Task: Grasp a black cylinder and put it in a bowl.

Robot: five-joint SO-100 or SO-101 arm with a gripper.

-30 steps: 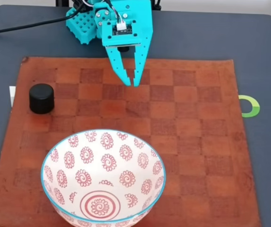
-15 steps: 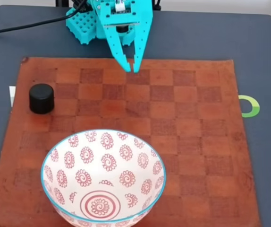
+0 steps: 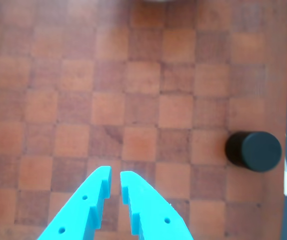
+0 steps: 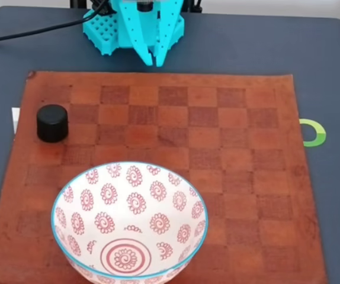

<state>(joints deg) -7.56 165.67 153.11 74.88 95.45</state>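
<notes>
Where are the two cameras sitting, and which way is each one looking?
Wrist view: rides on the arm, looking down past the gripper at the checkered mat; its turquoise fingers show at the bottom.
Fixed view: stands still opposite the arm, looking down at the whole mat and the bowl; the gripper hangs at the top.
Shared: both show the black cylinder standing on the mat's edge.
</notes>
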